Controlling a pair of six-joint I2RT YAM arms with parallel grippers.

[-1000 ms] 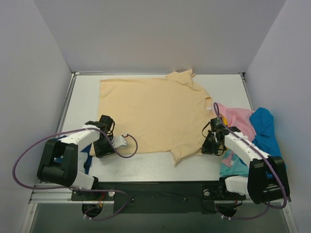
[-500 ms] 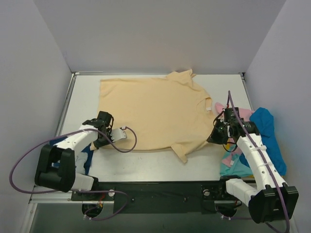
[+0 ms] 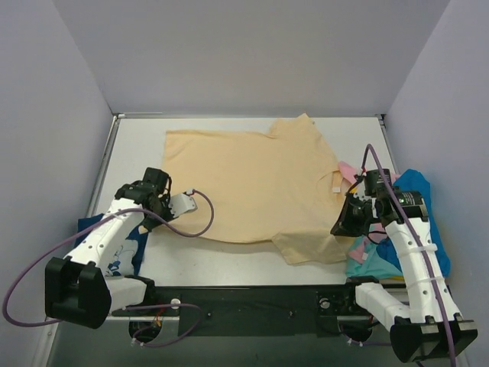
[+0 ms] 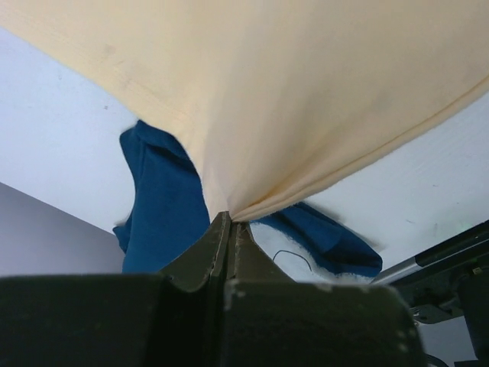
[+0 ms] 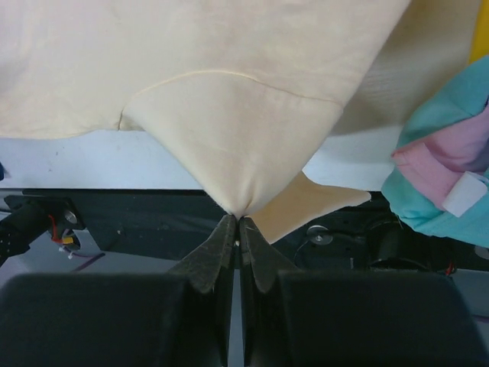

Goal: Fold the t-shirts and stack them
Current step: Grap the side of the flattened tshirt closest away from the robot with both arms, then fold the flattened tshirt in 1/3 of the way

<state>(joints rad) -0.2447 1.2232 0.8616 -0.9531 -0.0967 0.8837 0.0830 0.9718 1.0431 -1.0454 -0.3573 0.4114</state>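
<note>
The overhead view is lit softly and evenly from above. The bench (image 3: 244,264) is rendered matte, and only a faint shadow is cast on it under the edge of the tan t-shirt (image 3: 252,183) at 6 o'clock. A pale lilac cast is given to the walls (image 3: 252,53). Detail is kept sharp throughout.

In the left wrist view, the left gripper (image 4: 231,222) at 6 o'clock is underexposed and blurred, the cloth above is brightly lit, and the navy t-shirt (image 4: 164,214) is shown with soft edges.

In the right wrist view, the right gripper (image 5: 237,222) is likewise dark and out of focus at 6 o'clock, while the cloth is rendered more clearly.
</note>
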